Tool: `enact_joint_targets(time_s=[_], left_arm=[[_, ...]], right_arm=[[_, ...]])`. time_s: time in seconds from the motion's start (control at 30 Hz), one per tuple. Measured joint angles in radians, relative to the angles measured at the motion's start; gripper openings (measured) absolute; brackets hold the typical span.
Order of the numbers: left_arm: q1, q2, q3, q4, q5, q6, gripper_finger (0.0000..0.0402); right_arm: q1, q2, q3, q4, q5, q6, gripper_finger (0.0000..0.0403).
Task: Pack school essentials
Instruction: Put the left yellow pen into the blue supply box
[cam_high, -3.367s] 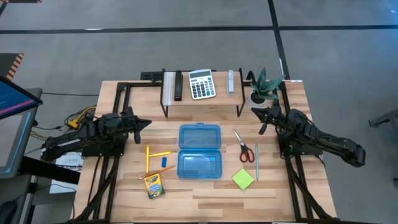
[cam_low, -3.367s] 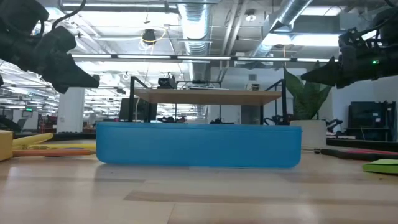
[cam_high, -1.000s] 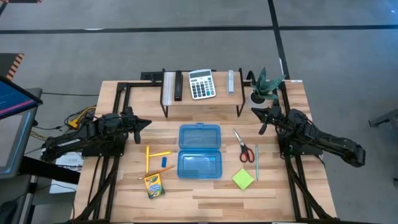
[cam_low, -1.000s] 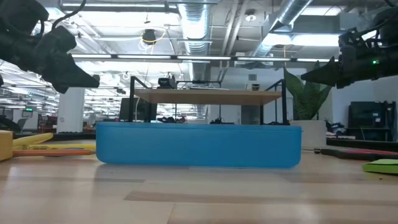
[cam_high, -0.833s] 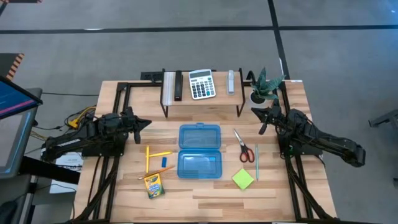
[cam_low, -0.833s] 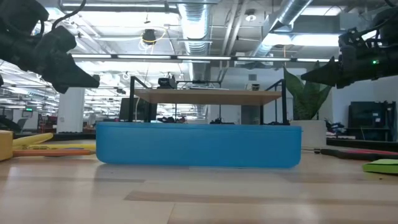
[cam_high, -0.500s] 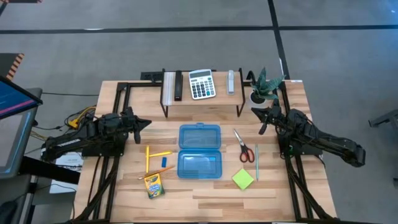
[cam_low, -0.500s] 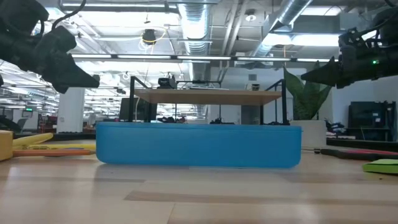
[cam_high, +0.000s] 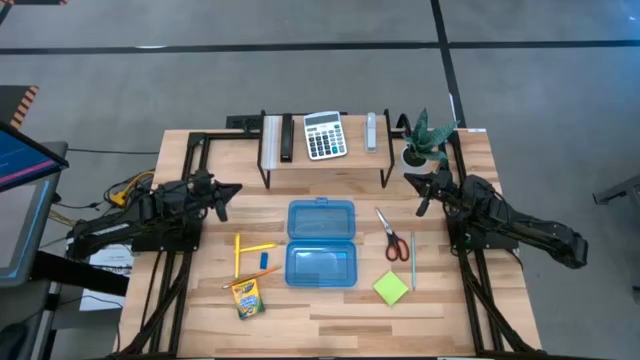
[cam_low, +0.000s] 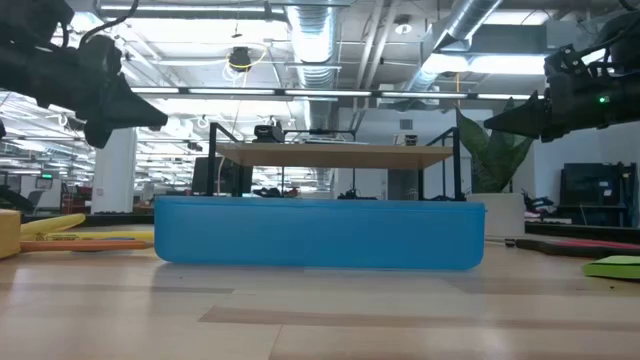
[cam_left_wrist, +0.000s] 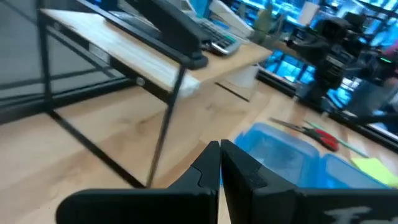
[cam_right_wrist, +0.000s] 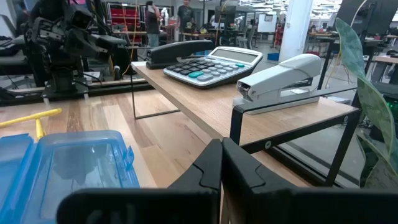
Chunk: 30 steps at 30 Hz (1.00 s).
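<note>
A blue plastic case (cam_high: 321, 243) lies open in the middle of the table, both halves flat. Left of it lie yellow pencils (cam_high: 240, 250), a small blue eraser (cam_high: 263, 260) and a crayon box (cam_high: 246, 297). On its right are red-handled scissors (cam_high: 392, 235), a thin green pen (cam_high: 413, 260) and a lime-green sticky-note pad (cam_high: 391, 288). My left gripper (cam_high: 234, 189) hovers shut above the table left of the case, fingers (cam_left_wrist: 219, 152) together. My right gripper (cam_high: 408, 180) hovers shut near the shelf's right leg, beyond the scissors; its fingers (cam_right_wrist: 221, 149) are together.
A low wooden shelf on black legs (cam_high: 325, 158) stands at the far edge. It carries a calculator (cam_high: 323, 134), a black stapler (cam_high: 286, 138) and a grey stapler (cam_high: 371, 130). A potted plant (cam_high: 425, 135) stands at the far right corner. Bare wood lies near the table's front edge.
My left gripper has risen a little and shifted slightly toward the far edge, its fingers tipping closer to level; it stays shut. My right arm and all the objects have kept still.
</note>
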Motion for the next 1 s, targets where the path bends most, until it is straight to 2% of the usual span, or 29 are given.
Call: enact_joint_targets(time_s=[0.13, 0.23, 0.4, 0.53, 0.7, 0.9, 1.0], left_arm=[[0.001, 0.0, 0.0, 0.0, -0.12, -0.124, 0.0], [0.001, 0.0, 0.0, 0.015, -0.086, -0.227, 0.0], [-0.007, 0.0, 0.0, 0.212, 0.09, -0.193, 0.0], [-0.054, 0.0, 0.0, 0.347, 0.146, -0.157, 0.0], [-0.104, 0.0, 0.0, 0.394, 0.128, -0.09, 0.0], [-0.105, 0.0, 0.0, 0.413, 0.024, -0.063, 0.0], [-0.105, -0.002, 0.016, 0.419, 0.025, -0.064, 0.0]], right_arm=[[0.0, 0.0, 0.0, 0.0, 0.0, 0.0, 0.0028], [0.0, 0.0, 0.0, 0.0, 0.0, 0.0, 0.0027], [0.0, 0.0, 0.0, 0.0, 0.0, 0.0, 0.0028], [0.0, 0.0, 0.0, 0.0, 0.0, 0.0, 0.0028], [0.0, 0.0, 0.0, 0.0, 0.0, 0.0, 0.0027], [0.0, 0.0, 0.0, 0.0, 0.0, 0.0, 0.0027], [0.0, 0.0, 0.0, -0.002, 0.0, 0.0, 0.0027]])
